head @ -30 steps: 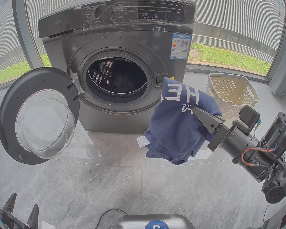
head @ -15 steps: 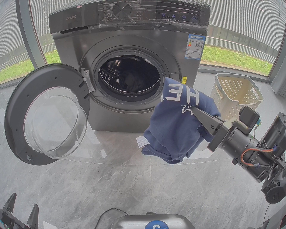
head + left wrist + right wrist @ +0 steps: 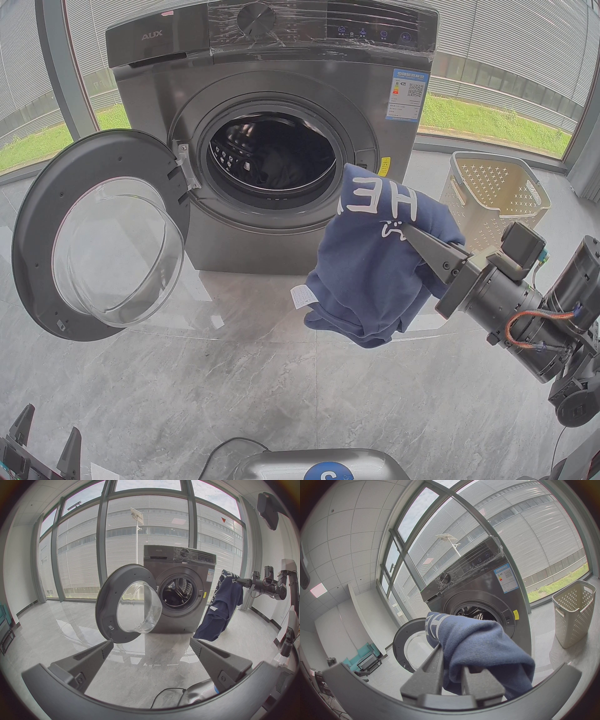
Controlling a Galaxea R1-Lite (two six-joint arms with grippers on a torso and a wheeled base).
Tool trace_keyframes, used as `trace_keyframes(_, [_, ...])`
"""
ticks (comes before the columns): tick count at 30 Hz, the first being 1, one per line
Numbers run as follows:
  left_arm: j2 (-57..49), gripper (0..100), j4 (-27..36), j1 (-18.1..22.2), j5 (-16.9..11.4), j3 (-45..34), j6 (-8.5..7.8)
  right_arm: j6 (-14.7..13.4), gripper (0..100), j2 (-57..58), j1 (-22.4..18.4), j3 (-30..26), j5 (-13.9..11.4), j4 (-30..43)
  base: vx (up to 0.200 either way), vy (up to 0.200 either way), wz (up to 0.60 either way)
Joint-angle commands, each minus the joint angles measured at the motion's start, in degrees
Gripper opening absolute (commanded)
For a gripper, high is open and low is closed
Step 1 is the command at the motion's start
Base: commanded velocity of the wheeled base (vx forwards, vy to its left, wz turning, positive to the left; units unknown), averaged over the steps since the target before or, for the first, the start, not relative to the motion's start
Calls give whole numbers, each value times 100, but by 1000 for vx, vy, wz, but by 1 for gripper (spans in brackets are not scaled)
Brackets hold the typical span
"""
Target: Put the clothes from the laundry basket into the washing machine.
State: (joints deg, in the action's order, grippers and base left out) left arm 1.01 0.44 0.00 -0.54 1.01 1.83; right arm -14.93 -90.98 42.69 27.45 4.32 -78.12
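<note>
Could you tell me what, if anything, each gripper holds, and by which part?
The right gripper holds the blue garment by a bunched fold near its top; the rest hangs free. The left gripper holds nothing.

Right arm extends from lower right, wrist angled forward-left, right gripper [image 3: 409, 232] clamped on blue garment [image 3: 369, 269]. Left gripper [image 3: 45, 437] sits low at near left, fingers spread wide apart.

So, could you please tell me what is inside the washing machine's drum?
A dark garment lies low in the drum, against its metal wall. The drum's front bottom is hidden behind the opening's rim, so more clothing there cannot be ruled out.
</note>
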Motion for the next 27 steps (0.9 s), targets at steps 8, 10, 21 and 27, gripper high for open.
trace_keyframes(8, [-48,100,0,-9,1,-75,2,-10,0,-8,2,-3,-1,-2,0,25,0])
trace_keyframes(10, [-48,100,0,0,1,-75,2,-10,0,-8,2,-3,-1,-2,0,0,0])
trace_keyframes(21, [-48,100,0,-9,10,-75,2,-1,0,-8,2,-30,-1,-2,91,0,0])
trace_keyframes(27, [-48,100,0,0,10,-75,-7,-10,0,-8,2,-38,-10,-2,33,0,0])
